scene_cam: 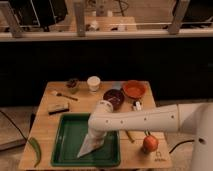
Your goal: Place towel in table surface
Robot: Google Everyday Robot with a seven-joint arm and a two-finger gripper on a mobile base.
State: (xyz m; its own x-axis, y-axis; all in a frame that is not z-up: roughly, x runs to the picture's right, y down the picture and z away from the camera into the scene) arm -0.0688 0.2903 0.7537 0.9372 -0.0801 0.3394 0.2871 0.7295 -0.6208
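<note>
The towel [92, 144] is a pale cloth lying in the green tray [67, 131] under my gripper. The gripper points downward over the right half of the tray and is partly open at the towel's top. My white arm [145, 120] reaches in from the right across the wooden table [45, 125]. The gripper's fingertips are hidden behind the cloth.
On the table behind the tray are a white cup [93, 82], a dark bowl [114, 97], an orange bowl [133, 89], a small dark jar [73, 84], a brush [63, 95] and a block [57, 107]. An orange fruit [150, 144] sits at the front right, and a green pepper [35, 150] lies at the front left.
</note>
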